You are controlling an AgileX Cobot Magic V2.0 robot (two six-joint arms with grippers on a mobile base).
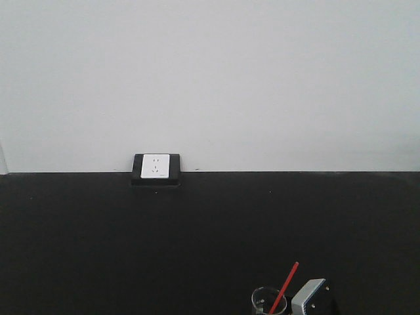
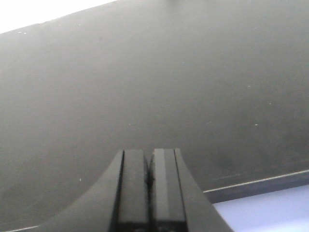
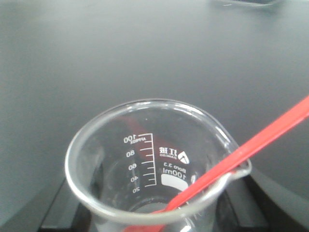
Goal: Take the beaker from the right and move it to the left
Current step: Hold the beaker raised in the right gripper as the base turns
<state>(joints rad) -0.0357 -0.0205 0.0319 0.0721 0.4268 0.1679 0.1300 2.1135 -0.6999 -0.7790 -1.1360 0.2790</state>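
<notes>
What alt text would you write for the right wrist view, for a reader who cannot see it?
A clear glass beaker fills the lower frame, seen close from above, with white scale marks up to 100 and a 100ml label. A red rod leans out over its spout toward the upper right. Behind it is a black table.

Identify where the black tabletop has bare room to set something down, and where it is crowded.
Bare: the tabletop from the socket box at the wall forward to the near edge, left of the beaker. Crowded only near right, where the right gripper holds the beaker and its red rod.
</notes>
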